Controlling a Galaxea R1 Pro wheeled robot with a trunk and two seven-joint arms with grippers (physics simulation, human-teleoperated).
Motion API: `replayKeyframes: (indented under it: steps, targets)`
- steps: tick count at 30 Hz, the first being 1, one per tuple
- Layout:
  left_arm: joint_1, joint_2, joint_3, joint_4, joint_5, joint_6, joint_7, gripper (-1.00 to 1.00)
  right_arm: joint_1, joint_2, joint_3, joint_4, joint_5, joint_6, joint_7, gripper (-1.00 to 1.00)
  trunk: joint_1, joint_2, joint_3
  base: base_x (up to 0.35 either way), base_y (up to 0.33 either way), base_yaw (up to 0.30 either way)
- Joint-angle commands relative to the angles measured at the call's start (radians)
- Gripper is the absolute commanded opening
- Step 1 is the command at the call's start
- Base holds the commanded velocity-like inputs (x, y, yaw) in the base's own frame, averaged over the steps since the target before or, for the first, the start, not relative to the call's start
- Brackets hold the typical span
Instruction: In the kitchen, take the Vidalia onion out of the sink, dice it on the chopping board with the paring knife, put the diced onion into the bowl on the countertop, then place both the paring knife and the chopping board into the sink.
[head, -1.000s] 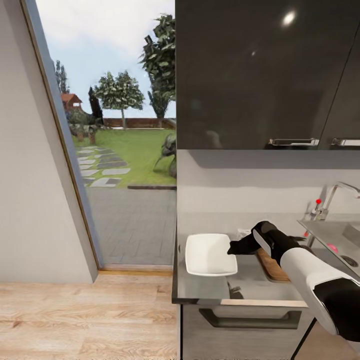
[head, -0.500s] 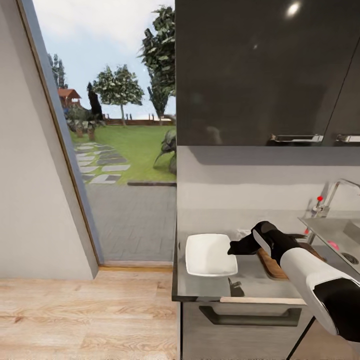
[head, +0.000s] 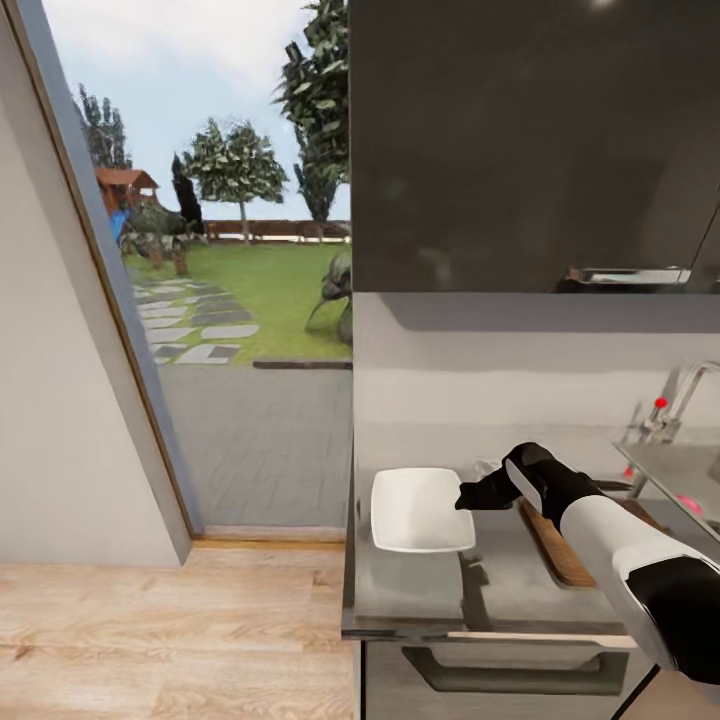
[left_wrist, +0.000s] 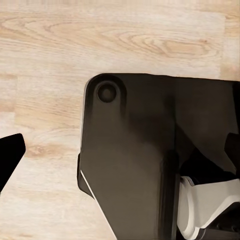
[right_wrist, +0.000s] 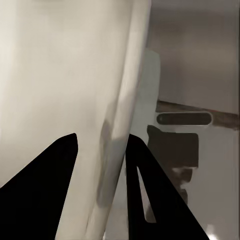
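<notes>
From the head camera I see the counter (head: 420, 585) ahead and to the right, next to an open doorway onto a garden. The bowl (head: 419, 509) is held up over the counter near its left end. The board (head: 560, 545) lies on the counter to the right of the bowl, partly hidden by my right arm. The sink (head: 672, 465) is at the far right, with the tap (head: 688, 392) behind it. A sliver of the pink onion (head: 689, 503) shows in the sink, at the edge of the picture.

My right gripper (head: 466, 495) is over the right rim of the bowl. In the right wrist camera its two black fingers (right_wrist: 50, 175) stand apart, one on each side of the bowl's rim (right_wrist: 122, 150). They hold the bowl by the rim.

The left wrist camera looks down at the wood floor (left_wrist: 100, 35) and the robot's dark base (left_wrist: 145, 160). Both finger tips (left_wrist: 9, 155) of the left gripper show, one at each side edge of the frame; it is open.
</notes>
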Motion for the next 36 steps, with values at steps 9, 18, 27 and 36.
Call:
replayKeyframes:
  steps: [9, 18, 27, 36]
  targets:
    - [0.000, 0.000, 0.001, 0.008, 0.004, -0.001, -0.001, 1.00, -0.001, -0.001, 0.007, 0.001, -0.013, 0.004, -0.002, -1.00, 0.001, -0.002, -0.004, 0.018, 0.000, 0.000]
    - [0.000, 0.000, 0.001, 0.008, 0.004, -0.001, -0.001, 1.00, -0.001, -0.001, 0.007, 0.002, -0.013, 0.004, -0.002, -1.00, 0.001, -0.002, -0.017, 0.000, 0.000, 0.000]
    - [0.000, 0.000, 0.000, 0.008, 0.004, -0.001, -0.001, 1.00, -0.001, -0.001, 0.007, 0.002, -0.013, 0.004, -0.002, -1.00, 0.001, -0.002, -0.031, 0.000, 0.000, 0.000]
    - [0.000, 0.000, 0.000, 0.007, 0.003, -0.001, -0.001, 1.00, -0.001, -0.003, 0.007, 0.001, -0.013, 0.004, -0.002, -1.00, 0.001, -0.002, -0.038, 0.000, 0.000, 0.000]
